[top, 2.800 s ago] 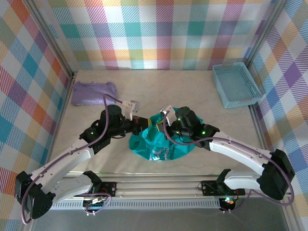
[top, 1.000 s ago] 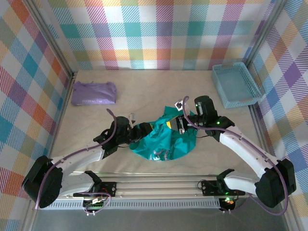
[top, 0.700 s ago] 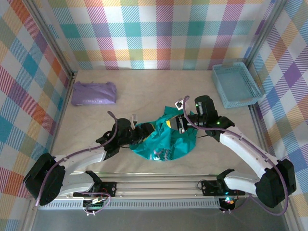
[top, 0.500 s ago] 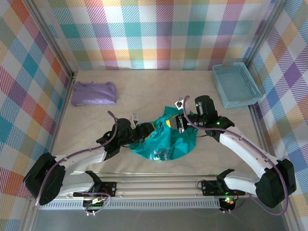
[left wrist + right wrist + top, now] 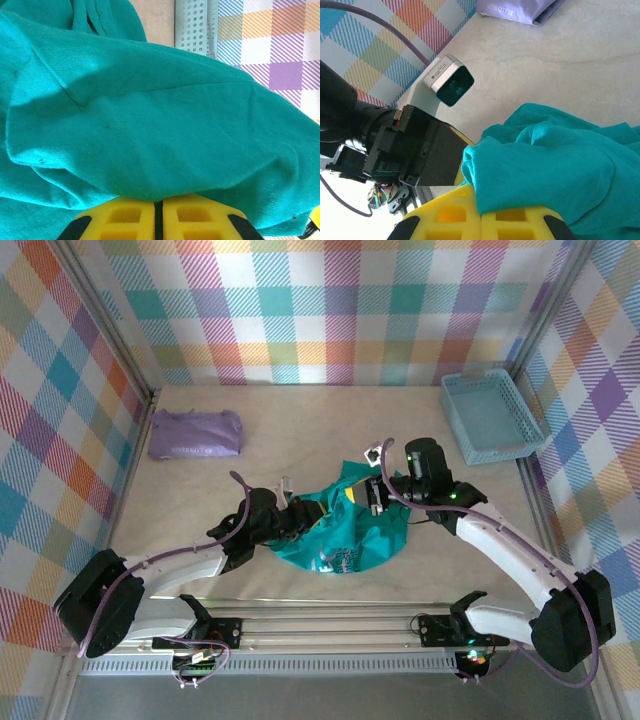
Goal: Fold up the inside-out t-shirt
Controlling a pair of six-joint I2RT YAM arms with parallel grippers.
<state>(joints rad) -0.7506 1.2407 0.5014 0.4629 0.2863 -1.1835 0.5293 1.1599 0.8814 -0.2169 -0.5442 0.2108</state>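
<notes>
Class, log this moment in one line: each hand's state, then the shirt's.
left hand: shut on teal t-shirt, left edge | right hand: shut on its far edge | shirt: crumpled, not yet folded

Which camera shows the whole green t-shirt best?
The top external view: it shows the whole crumpled t-shirt at once. The left wrist view gives a close-up of its folds, and the right wrist view a bunched edge.

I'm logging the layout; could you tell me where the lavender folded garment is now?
In the top view, the lavender folded garment lies at the far-left corner of the table, apart from the teal t-shirt bunched mid-table.
</notes>
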